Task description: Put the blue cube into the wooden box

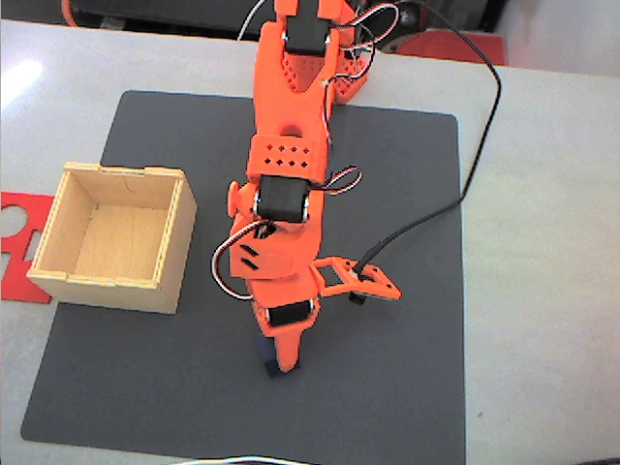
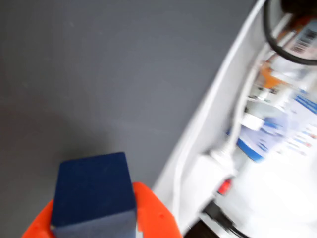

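The blue cube (image 2: 93, 191) sits right at the jaws: in the wrist view it rests against an orange finger (image 2: 148, 210) at the bottom edge of the picture, with the dark mat (image 2: 109, 69) spread out behind it. In the fixed view the gripper (image 1: 278, 360) points down toward the near edge of the mat, and a sliver of dark navy shows at its tip. The jaws look closed on the cube (only one finger is plainly visible, so this is a judgement from how snugly the cube sits). Whether the cube has left the mat I cannot tell.

The wooden box (image 1: 60, 274) stands on the mat's left edge in the fixed view, open side up and with nothing visible inside, partly covering a flat red piece (image 1: 17, 215) on the tabletop (image 1: 542, 291). What matters for the coming move is that the box lies to the left of the jaws and somewhat farther from the near edge, well apart from them. The carry probably calls for a lift above the box's near wall, then a swing leftward over the opening.
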Action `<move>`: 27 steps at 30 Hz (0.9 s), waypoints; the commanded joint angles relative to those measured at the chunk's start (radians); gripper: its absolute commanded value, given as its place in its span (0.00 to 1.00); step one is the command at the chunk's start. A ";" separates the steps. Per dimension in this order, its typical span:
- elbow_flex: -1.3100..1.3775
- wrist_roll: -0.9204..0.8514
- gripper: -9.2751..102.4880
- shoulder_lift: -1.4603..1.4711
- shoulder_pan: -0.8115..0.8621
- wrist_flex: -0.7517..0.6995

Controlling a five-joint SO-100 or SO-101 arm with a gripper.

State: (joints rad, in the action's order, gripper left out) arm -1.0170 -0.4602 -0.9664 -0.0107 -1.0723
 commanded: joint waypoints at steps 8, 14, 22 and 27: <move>0.816 -0.038 0.08 0.009 0.120 -0.483; 1.015 -0.018 0.08 0.003 0.298 -0.696; 1.048 -0.011 0.08 -0.080 0.597 -0.724; 1.048 -0.023 0.08 -0.051 0.667 -0.727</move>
State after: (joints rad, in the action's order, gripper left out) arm -0.0107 -0.4786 -0.9787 0.6305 -1.7948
